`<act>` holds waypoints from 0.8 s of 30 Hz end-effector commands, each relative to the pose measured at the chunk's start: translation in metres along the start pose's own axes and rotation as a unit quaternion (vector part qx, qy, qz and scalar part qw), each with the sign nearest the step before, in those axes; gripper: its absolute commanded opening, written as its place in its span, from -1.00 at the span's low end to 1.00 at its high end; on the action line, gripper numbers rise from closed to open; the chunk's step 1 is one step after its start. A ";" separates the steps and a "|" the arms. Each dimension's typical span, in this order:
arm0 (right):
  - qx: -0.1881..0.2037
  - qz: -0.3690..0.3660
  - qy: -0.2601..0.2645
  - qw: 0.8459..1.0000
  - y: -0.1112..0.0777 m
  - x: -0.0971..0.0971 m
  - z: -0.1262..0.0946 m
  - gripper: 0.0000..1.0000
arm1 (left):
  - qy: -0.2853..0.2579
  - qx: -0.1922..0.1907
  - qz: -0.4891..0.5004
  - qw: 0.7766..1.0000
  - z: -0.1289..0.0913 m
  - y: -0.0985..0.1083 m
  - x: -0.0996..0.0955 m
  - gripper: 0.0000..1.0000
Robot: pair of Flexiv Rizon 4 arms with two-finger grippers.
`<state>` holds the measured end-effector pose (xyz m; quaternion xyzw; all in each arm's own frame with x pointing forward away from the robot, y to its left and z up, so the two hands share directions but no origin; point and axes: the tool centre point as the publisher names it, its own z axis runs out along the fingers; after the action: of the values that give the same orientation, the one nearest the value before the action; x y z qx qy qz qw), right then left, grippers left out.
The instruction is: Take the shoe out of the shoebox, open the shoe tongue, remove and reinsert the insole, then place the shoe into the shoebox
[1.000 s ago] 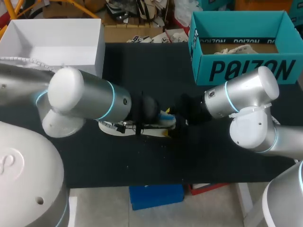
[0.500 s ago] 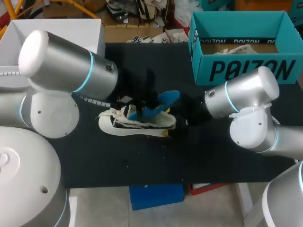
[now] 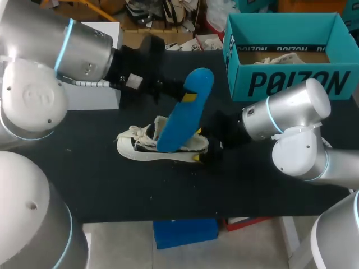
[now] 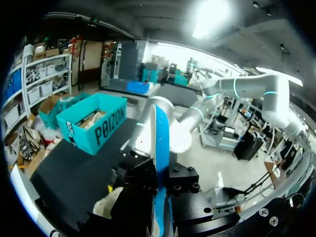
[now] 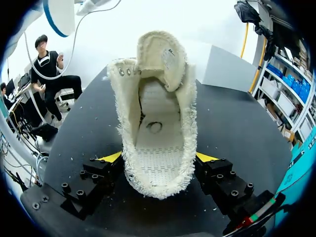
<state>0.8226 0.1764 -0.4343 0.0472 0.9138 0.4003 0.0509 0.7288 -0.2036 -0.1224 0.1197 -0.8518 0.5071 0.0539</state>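
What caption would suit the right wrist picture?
End effector clamps the heel of a cream shoe on a black table.

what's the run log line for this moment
left gripper: shut on blue insole, out of shoe | right gripper: shut on shoe heel, shoe on table | shoebox: another cream shoe inside

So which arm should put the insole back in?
Left. The left fingers grip the insole, tilted up over the shoe. The right fingers clamp the shoe's heel, so that arm is probably best left steadying it.
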 end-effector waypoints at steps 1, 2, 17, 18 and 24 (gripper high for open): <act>0.001 0.001 -0.001 1.000 -0.002 0.001 0.002 -1.00 | 0.064 0.057 -0.036 0.996 -0.052 0.009 0.002 -1.00; 0.001 0.001 -0.001 1.000 -0.002 0.001 0.002 -1.00 | 0.064 0.057 -0.036 0.996 -0.052 0.009 0.002 -1.00; 0.001 0.001 -0.001 1.000 -0.002 0.001 0.002 -1.00 | 0.092 0.097 -0.073 0.988 -0.053 0.008 0.006 -1.00; 0.001 0.001 -0.001 1.000 -0.002 0.001 0.002 -1.00 | 0.110 0.115 -0.095 0.983 -0.054 0.006 0.009 -1.00; 0.001 0.001 -0.001 1.000 -0.002 0.001 0.002 -1.00 | 0.157 0.168 -0.111 0.967 -0.064 -0.016 0.022 -1.00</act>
<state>0.8226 0.1764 -0.4343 0.0473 0.9138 0.4003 0.0509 0.7105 -0.1593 -0.0711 0.1458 -0.7446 0.6183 0.2050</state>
